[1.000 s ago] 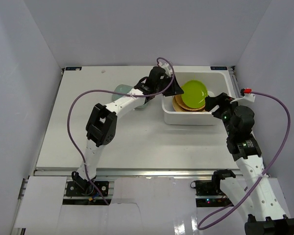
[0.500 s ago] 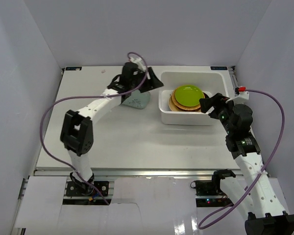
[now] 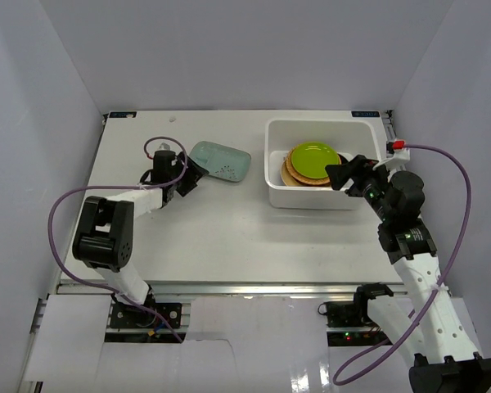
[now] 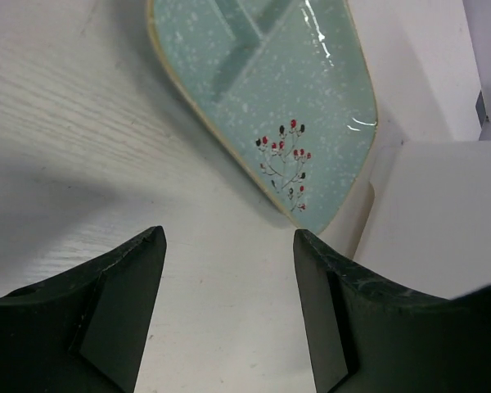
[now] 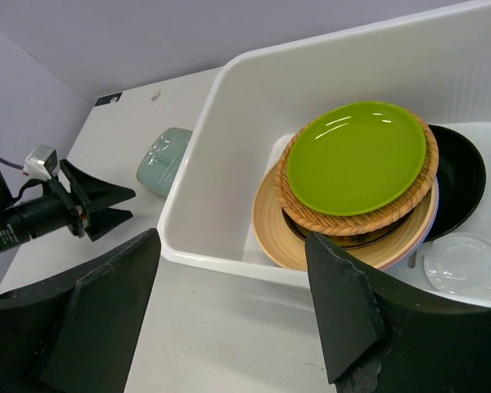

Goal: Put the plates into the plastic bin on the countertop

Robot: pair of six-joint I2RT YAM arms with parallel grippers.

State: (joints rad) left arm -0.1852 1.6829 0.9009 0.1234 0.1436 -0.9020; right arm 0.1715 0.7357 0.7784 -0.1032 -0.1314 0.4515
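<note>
Posed left tool, spread apart, low facing the teal plate on the surface, likely to catch its rim; parked right tool, likewise apart, beside the filled bin.

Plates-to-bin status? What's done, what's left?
Done: a stack sits in the plastic bin, with the lime green plate on top of the orange woven plate and peach plate, and a black plate at its side. In hand: nothing; the left claw and right claw are both open and empty. Left: the teal speckled plate lies on the countertop outside the bin, just ahead of the left claw.
</note>
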